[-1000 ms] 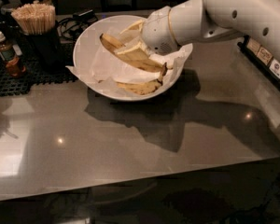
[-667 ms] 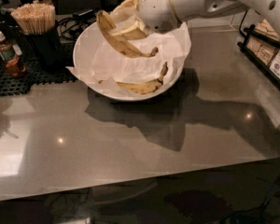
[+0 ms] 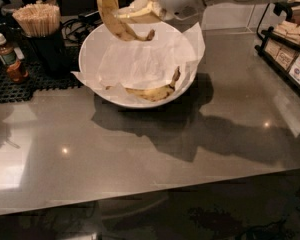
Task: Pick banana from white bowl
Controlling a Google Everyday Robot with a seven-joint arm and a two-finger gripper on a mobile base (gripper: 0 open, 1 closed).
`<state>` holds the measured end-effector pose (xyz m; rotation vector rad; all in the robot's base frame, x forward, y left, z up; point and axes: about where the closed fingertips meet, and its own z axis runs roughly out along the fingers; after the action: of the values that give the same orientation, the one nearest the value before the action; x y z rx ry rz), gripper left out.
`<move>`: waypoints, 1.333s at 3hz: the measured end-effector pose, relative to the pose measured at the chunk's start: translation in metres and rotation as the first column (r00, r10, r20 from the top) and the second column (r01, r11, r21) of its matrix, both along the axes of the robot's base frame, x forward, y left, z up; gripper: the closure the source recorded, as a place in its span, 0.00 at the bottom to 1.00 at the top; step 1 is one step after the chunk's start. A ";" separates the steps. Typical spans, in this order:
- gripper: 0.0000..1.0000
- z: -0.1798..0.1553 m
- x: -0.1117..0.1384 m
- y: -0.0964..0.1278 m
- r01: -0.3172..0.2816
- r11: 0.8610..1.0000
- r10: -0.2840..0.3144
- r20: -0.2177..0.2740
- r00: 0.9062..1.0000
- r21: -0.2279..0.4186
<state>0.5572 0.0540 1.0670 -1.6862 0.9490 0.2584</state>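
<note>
Up at the top edge, the white arm's gripper (image 3: 142,9) has its fingers clamped on the curved yellow brown-tipped banana (image 3: 114,19) peel, which hangs in the air over the far rim of the wide round white bowl (image 3: 89,46). A second yellow banana (image 3: 152,92) peel lies on the crumpled white paper liner (image 3: 140,61) inside.

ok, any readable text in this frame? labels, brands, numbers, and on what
No text can be read.
Bottle label: too blurred.
Packets on rack: print too blurred.
Gripper, top centre, holding banana peel over bowl: no markings visible.
</note>
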 end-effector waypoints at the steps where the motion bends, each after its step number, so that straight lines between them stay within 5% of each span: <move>1: 1.00 -0.016 -0.029 -0.007 -0.016 0.996 0.018 -0.019 1.000 0.091; 2: 1.00 -0.028 -0.055 -0.003 -0.030 0.991 0.033 -0.023 0.999 0.131; 4: 1.00 -0.030 -0.104 0.002 -0.020 0.992 0.013 0.057 0.998 0.122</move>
<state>0.4530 0.0561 1.0371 -1.5811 0.8605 0.2736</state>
